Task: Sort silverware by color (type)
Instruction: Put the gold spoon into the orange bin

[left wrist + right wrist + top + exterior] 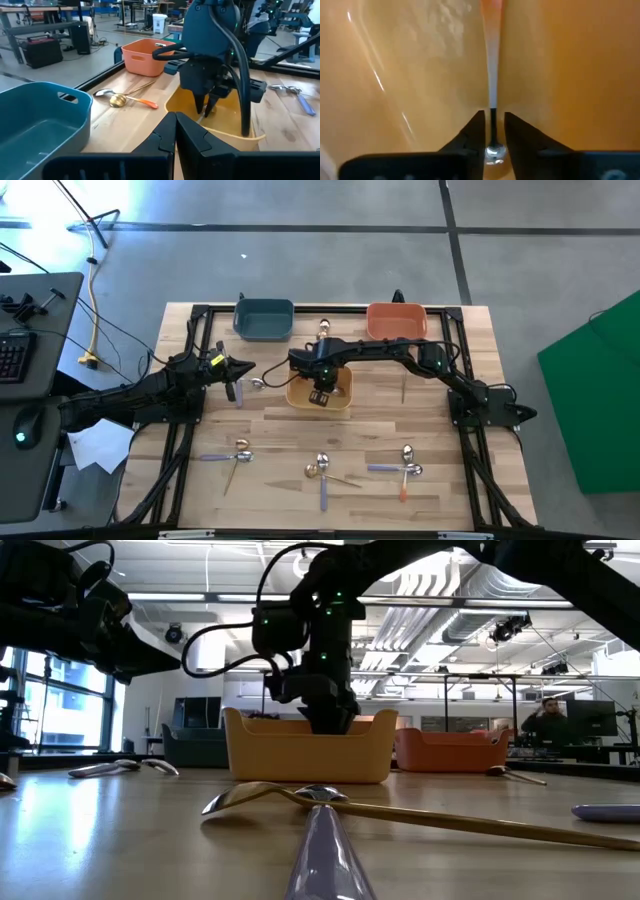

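1. Nearest the lens in the low view, a lavender spoon handle (322, 860) runs up from the bottom centre, crossed by a thin gold spoon (400, 812) whose shiny bowl lies at centre left.
2. Right gripper (491, 131), reaching down inside the yellow bin (320, 392) at the centre of the high view, has its fingers slightly parted, one on each side of a thin metal spoon stem (492, 120) that widens into an orange-red handle toward the top of the wrist view; whether the pads press the stem cannot be told.
3. Left gripper (175, 131) is closed and holds nothing; in the high view it sits at centre left, beside a lavender-handled spoon (240, 388) with a silver head.
4. Two spoons lie at the upper centre between the teal bin (264, 319) and the orange bin (396, 321): one with a silver bowl and an orange-red handle (131, 100), one gold with a thin gold stem (120, 91).
5. Along the lower part of the high view lie three clusters: a lavender-handled spoon crossing a thin gold one (236, 456) at lower left, a crossed lavender and gold pair (321, 473) at lower centre, and a lavender-handled spoon crossing an orange-handled one (402, 470) at lower right.
6. All rest on the wooden table (270, 430).
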